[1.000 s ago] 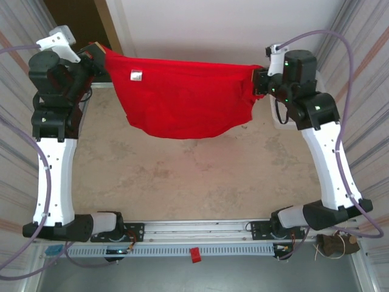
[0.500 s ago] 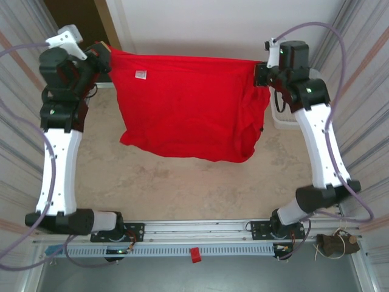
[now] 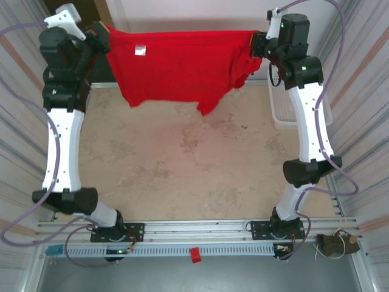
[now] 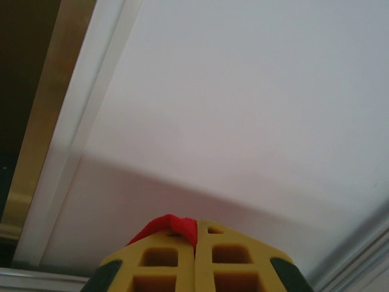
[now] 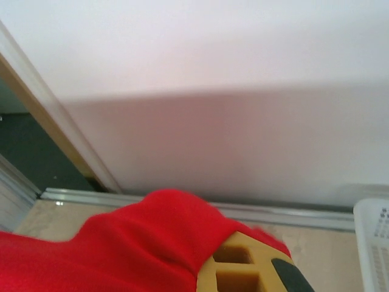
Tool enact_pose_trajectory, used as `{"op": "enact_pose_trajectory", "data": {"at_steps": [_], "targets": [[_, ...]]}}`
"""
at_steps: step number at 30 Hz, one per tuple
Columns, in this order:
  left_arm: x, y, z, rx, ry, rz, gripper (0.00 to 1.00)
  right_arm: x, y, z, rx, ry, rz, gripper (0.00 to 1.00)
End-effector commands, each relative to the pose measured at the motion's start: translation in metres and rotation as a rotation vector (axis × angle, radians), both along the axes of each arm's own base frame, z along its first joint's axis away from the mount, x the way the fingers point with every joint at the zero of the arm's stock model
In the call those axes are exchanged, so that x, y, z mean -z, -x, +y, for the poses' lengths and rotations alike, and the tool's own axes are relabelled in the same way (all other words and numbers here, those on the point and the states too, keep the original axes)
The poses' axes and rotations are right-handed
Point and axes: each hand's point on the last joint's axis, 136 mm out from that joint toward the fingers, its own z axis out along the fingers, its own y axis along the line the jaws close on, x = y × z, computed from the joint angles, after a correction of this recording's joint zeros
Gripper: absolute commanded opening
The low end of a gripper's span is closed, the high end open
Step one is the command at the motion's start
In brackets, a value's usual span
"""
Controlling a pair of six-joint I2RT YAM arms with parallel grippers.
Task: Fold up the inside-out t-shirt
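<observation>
The inside-out t-shirt [image 3: 179,67], bright red with a small white tag [image 3: 140,50], hangs stretched in the air between both arms at the far end of the table. My left gripper [image 3: 102,38] is shut on its left top corner; in the left wrist view a red fold [image 4: 173,228] is pinched between the yellow fingers [image 4: 237,258]. My right gripper [image 3: 258,44] is shut on the right top corner, and red cloth [image 5: 121,249] drapes over its yellow finger [image 5: 243,267]. The lower hem hangs free above the table.
A white lattice basket [image 3: 281,109] stands at the right edge of the beige table [image 3: 194,176], under the right arm; its corner [image 5: 374,243] shows in the right wrist view. A white wall [image 3: 200,15] rises just behind the shirt. Striped curtains flank both sides.
Both arms have risen and reached farther back, carrying the shirt up and toward the wall. The hanging cloth has swung back with them and looks shorter from above.
</observation>
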Motion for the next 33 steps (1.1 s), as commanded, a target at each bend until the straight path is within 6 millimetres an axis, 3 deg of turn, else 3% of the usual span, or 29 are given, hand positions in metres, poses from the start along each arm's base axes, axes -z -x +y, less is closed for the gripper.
{"op": "enact_pose_trajectory", "data": {"at_steps": [1, 2, 3, 9, 11, 12, 14, 15, 16, 17, 19, 20, 21, 25, 27, 29, 33], "targets": [[-0.003, 0.050, -0.002, 0.019, 0.009, -0.056, 0.00, 0.006, 0.026, -0.008, 0.014, -0.060, -0.019, 0.00], [0.014, 0.058, -0.007, 0.034, 0.014, -0.025, 0.00, 0.024, 0.031, -0.008, 0.017, -0.073, 0.003, 0.00], [0.034, 0.070, -0.014, 0.057, 0.014, 0.002, 0.00, 0.055, 0.034, -0.008, 0.020, -0.080, 0.056, 0.00], [0.205, 0.136, -0.064, 0.165, -0.006, 0.268, 0.00, 0.269, 0.087, -0.013, 0.086, -0.090, 0.416, 0.00], [0.259, 0.156, -0.077, 0.197, 0.024, 0.340, 0.00, 0.328, 0.109, -0.015, 0.110, -0.066, 0.532, 0.00], [0.283, 0.168, -0.083, 0.212, 0.037, 0.376, 0.00, 0.355, 0.120, -0.017, 0.125, -0.048, 0.590, 0.00], [0.320, 0.185, -0.093, 0.236, 0.036, 0.425, 0.00, 0.388, 0.137, -0.023, 0.169, -0.021, 0.674, 0.00], [0.332, 0.193, -0.097, 0.246, 0.026, 0.439, 0.00, 0.400, 0.145, -0.026, 0.181, -0.015, 0.715, 0.11], [0.337, 0.199, -0.099, 0.253, 0.009, 0.440, 0.00, 0.407, 0.150, -0.028, 0.198, -0.012, 0.743, 0.23], [0.338, 0.204, -0.101, 0.260, -0.014, 0.438, 0.12, 0.410, 0.156, -0.031, 0.221, -0.003, 0.771, 0.36], [0.328, 0.209, -0.100, 0.259, -0.055, 0.423, 0.50, 0.408, 0.165, -0.041, 0.282, 0.004, 0.797, 0.58], [0.319, 0.209, -0.097, 0.254, -0.071, 0.417, 0.63, 0.401, 0.170, -0.046, 0.318, -0.002, 0.803, 0.64], [0.308, 0.210, -0.096, 0.254, -0.089, 0.406, 0.69, 0.394, 0.175, -0.052, 0.350, -0.007, 0.800, 0.65], [0.274, 0.202, -0.098, 0.240, -0.160, 0.356, 0.82, 0.360, 0.185, -0.063, 0.426, -0.072, 0.733, 0.66], [0.265, 0.183, -0.107, 0.233, -0.232, 0.351, 0.86, 0.348, 0.178, -0.056, 0.397, -0.120, 0.706, 0.67], [0.266, 0.154, -0.119, 0.260, -0.264, 0.401, 0.86, 0.343, 0.166, -0.046, 0.368, -0.147, 0.704, 0.67], [0.290, 0.070, -0.145, 0.337, -0.231, 0.505, 0.87, 0.352, 0.130, -0.025, 0.333, -0.192, 0.745, 0.63]]}}
